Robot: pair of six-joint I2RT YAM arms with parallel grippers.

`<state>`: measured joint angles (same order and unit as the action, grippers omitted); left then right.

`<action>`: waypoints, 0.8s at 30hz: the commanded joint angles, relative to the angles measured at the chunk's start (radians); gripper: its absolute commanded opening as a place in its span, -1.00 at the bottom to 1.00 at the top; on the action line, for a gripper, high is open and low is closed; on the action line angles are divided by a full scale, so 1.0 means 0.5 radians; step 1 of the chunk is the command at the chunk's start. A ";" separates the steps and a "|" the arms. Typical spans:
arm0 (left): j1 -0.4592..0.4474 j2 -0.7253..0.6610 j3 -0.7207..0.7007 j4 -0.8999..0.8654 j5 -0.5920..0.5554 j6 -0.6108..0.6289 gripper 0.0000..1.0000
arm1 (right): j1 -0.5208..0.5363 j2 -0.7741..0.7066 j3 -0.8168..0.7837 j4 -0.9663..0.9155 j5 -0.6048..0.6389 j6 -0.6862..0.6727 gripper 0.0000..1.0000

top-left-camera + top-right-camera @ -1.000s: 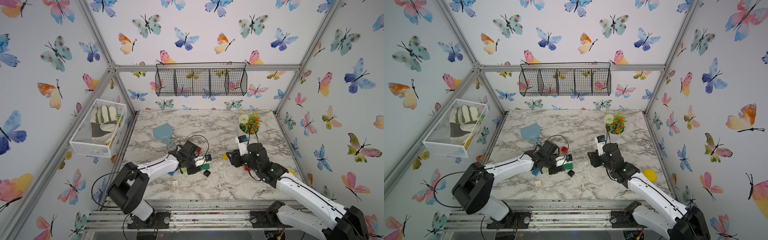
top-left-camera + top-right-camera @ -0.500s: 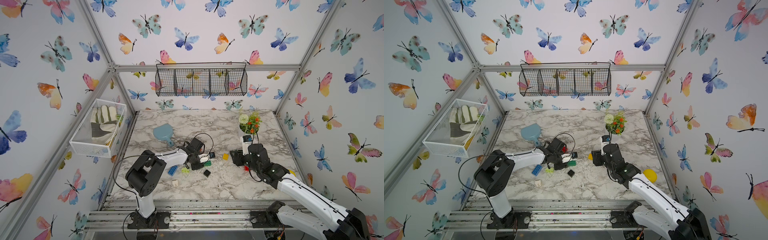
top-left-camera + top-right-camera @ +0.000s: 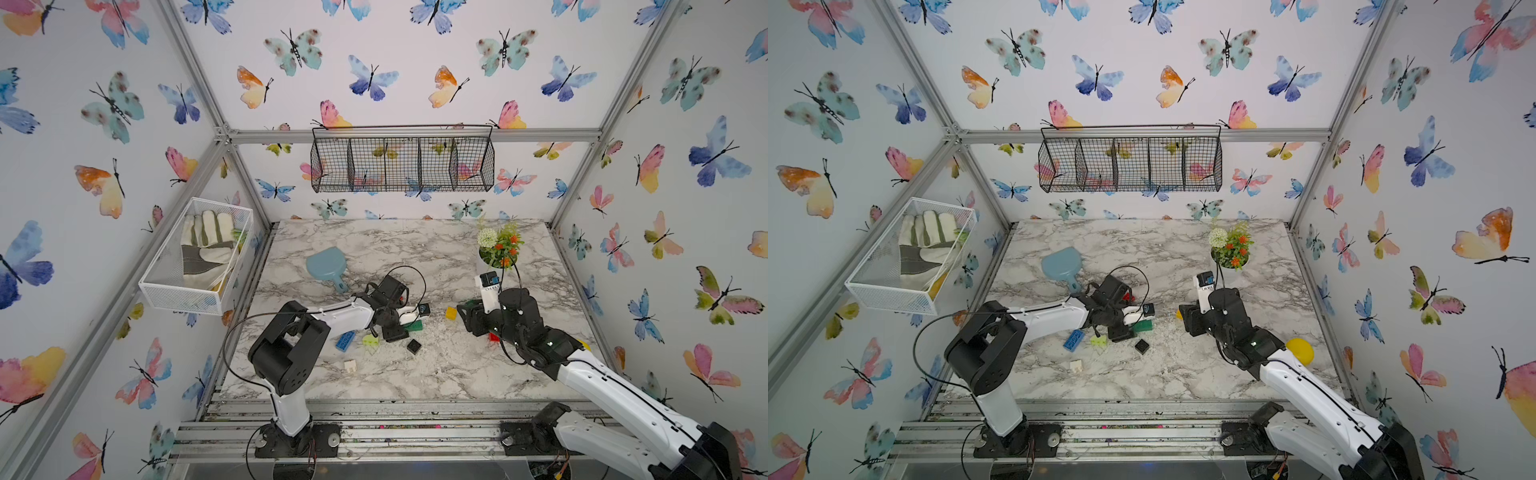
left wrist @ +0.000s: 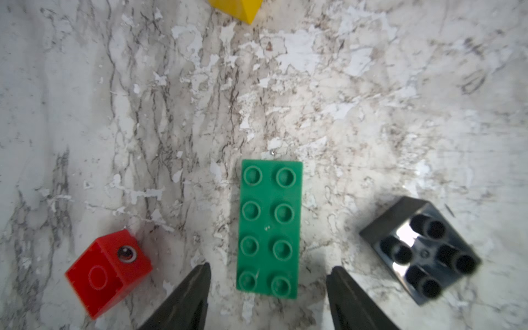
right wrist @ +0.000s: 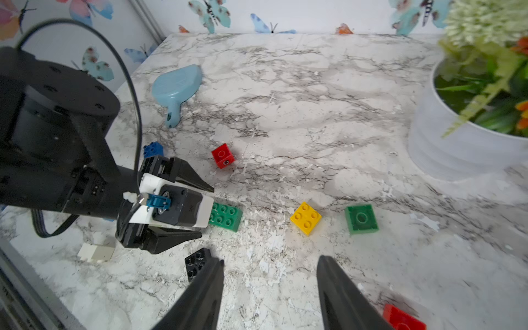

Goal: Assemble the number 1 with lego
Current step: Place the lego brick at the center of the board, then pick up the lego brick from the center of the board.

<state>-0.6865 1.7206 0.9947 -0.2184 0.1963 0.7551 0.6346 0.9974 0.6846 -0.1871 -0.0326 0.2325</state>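
Left hand open, low over the desk. Its fingers straddle the near end of the green oblong brick, with a gap showing on each side. The brick lies flat, studs up, not gripped. Red brick with a printed eye sits just outside one finger, black brick just outside the other.

Right hand also open, nothing between its fingers, hovering over bare desk. Yellow brick and green square brick lie near each other, not touching, ahead of it.

In a top view, blue brick, lime brick and white brick lie loose beside the left arm.
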 commanded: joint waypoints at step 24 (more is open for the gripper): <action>0.391 -1.697 -1.026 0.727 -0.809 -2.310 0.58 | 0.535 1.573 0.838 -0.538 -0.211 -0.717 0.21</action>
<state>-0.4969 0.8841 0.4801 0.1547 -0.1677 -0.3511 0.8970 1.7641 1.0702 -0.4263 -0.1802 -0.1165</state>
